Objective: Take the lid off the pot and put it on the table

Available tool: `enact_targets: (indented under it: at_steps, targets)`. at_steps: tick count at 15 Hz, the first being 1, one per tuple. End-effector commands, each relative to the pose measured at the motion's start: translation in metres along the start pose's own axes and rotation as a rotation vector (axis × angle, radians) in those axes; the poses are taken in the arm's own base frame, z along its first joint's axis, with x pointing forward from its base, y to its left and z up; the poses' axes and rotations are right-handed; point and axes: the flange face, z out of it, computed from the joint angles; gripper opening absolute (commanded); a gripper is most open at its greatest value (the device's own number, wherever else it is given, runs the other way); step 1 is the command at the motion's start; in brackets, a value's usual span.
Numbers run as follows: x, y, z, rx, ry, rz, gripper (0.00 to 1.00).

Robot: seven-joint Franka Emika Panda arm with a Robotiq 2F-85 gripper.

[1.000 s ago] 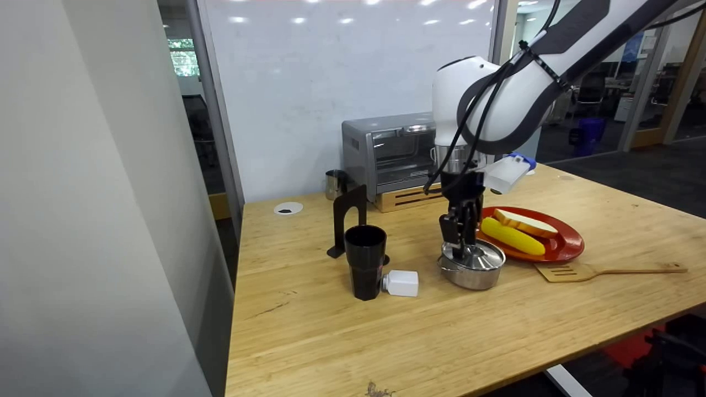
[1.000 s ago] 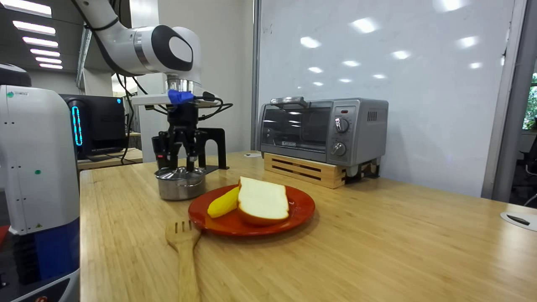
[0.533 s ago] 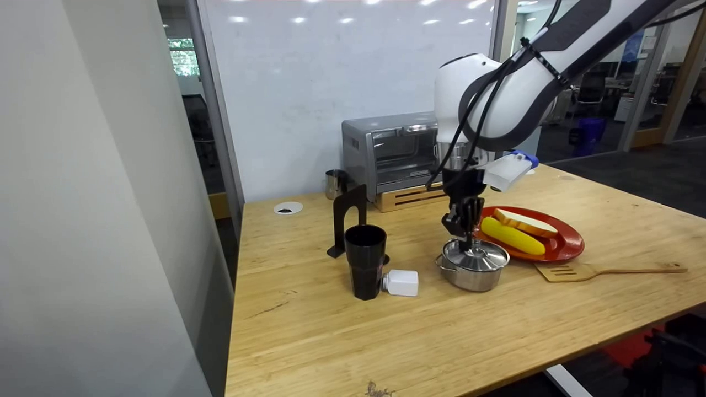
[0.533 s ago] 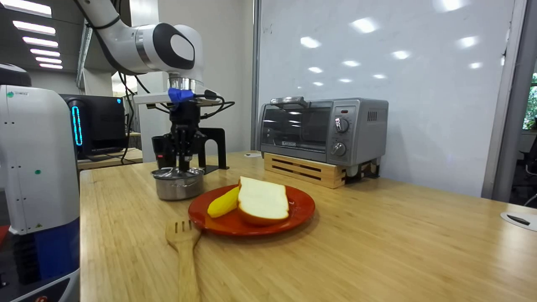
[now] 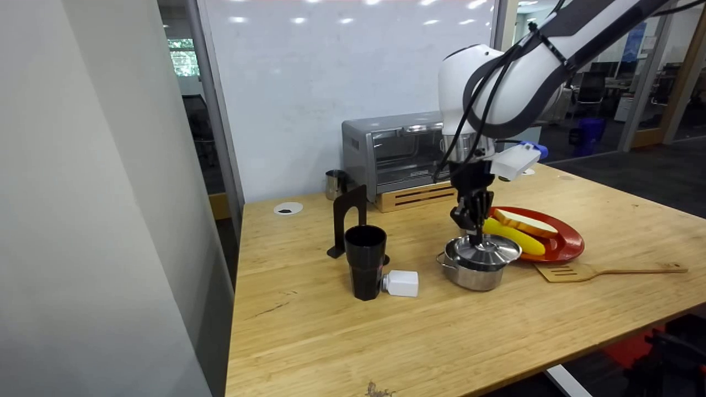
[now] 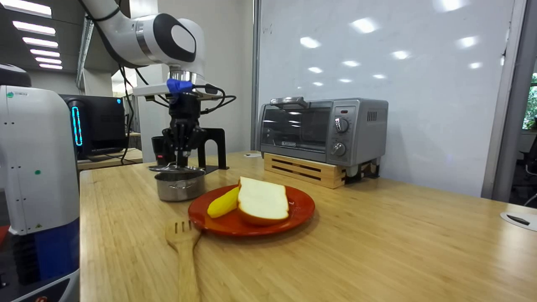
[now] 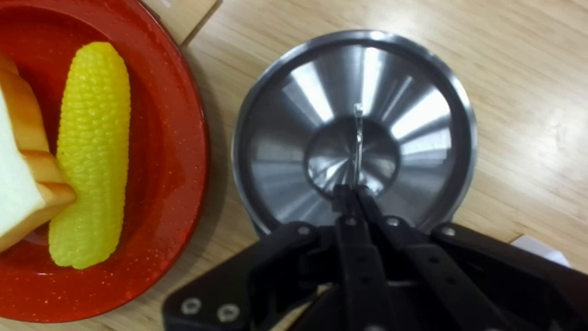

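Above one steel pot (image 6: 180, 191), one gripper (image 7: 353, 190) pinches one lid (image 7: 285, 142).

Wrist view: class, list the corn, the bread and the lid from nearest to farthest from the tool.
1. The lid, gripped by the tool, near the picture's middle.
2. The corn, left of the lid, on the plate.
3. The bread, farther left on the plate, partly out of the picture.
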Motion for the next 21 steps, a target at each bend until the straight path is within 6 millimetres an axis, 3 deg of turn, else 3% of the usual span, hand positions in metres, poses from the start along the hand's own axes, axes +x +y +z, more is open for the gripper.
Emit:
enact_targets:
  at_steps: [1, 3, 5, 9, 12, 15, 18, 21]
  targets:
    - [-0.038, -0.003, -0.058, -0.037, 0.002, -0.035, 0.01]
    - [-0.055, 0.003, -0.095, -0.068, 0.018, -0.056, 0.01]
    - [-0.069, 0.024, -0.128, -0.109, 0.049, -0.058, 0.01]
    - [-0.092, 0.121, -0.168, -0.147, 0.128, 0.124, 0.01]
    - [-0.114, 0.206, -0.174, -0.131, 0.170, 0.288, 0.01]
    - [-0.138, 0.278, -0.168, -0.089, 0.207, 0.431, 0.01]
    - [-0.156, 0.329, -0.156, -0.052, 0.237, 0.556, 0.01]
    - [-0.166, 0.362, -0.134, -0.014, 0.266, 0.650, 0.01]
